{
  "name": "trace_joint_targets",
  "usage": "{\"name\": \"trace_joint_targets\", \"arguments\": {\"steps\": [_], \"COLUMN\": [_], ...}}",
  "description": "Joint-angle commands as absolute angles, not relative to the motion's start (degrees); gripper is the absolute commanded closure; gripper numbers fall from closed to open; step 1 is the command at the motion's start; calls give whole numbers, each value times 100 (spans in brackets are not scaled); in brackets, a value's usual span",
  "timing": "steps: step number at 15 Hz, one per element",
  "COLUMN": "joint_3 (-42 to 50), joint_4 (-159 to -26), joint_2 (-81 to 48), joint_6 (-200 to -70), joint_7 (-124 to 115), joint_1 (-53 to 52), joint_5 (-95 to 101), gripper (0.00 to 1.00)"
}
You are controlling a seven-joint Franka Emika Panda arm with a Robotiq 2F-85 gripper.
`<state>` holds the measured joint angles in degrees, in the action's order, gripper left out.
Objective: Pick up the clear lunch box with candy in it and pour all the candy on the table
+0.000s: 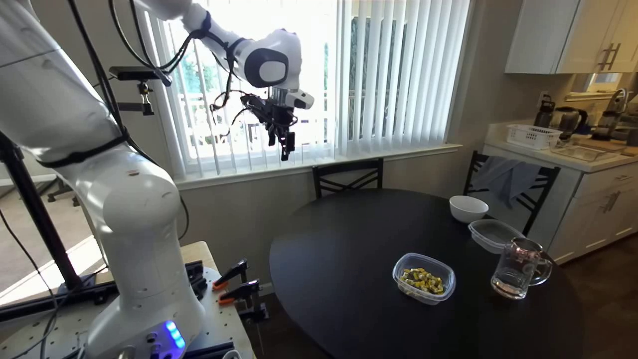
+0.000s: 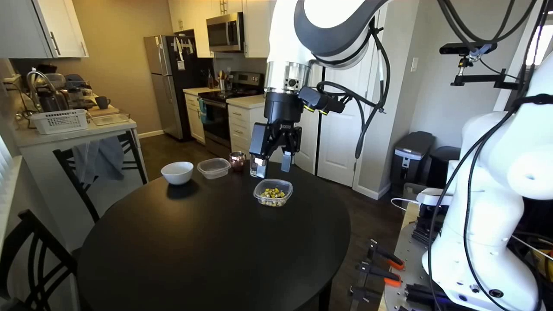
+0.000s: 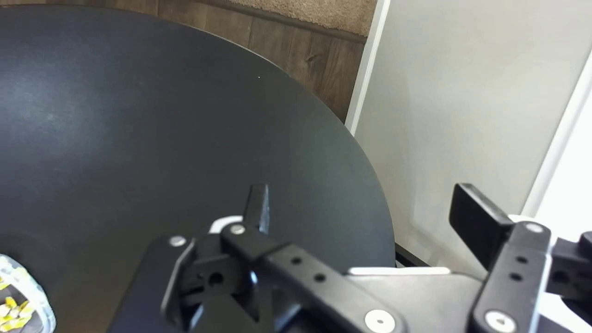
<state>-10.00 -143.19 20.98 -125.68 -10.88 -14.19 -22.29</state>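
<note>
My fingers (image 3: pixel 478 221) stand wide apart, nothing between them — presumably so one can slip each side of a wall of the lunch box (image 1: pixel 423 261). That's upright on the desk (image 1: pixel 349 239), off at the edge of my wrist view; candy (image 1: pixel 422 280) loose inside, hemmed by low sides. The mug (image 1: pixel 515 273) and bowl (image 1: pixel 467 209) stand apart from it — should leave room to grip and tip.

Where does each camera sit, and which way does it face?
Wrist view: beside the open tool, angled down at the table, tool fingers showing.
An exterior view: near the robot base, facing the window blinds; arm and tool show.
An exterior view: apparently window side, facing the stove; robot base, arm and tool show.
Both exterior views share the clear lunch box, candy and white bowl.
</note>
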Motion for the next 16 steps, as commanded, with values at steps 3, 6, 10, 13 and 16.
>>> {"name": "trace_joint_targets", "arguments": {"steps": [3, 6, 10, 13, 16], "joint_3": [-117, 400, 599, 534, 471], "joint_4": [-13682, -12899, -11853, -11207, -11294], "joint_2": [1787, 1228, 14, -794, -772], "joint_6": [-11495, -10909, -10636, -10815, -10820], "joint_7": [164, 625, 596, 559, 468], "joint_1": [-777, -344, -44, 80, 136], "joint_5": [-1790, -1631, -1775, -1756, -1685], "gripper": [0, 0, 0, 0, 0]}}
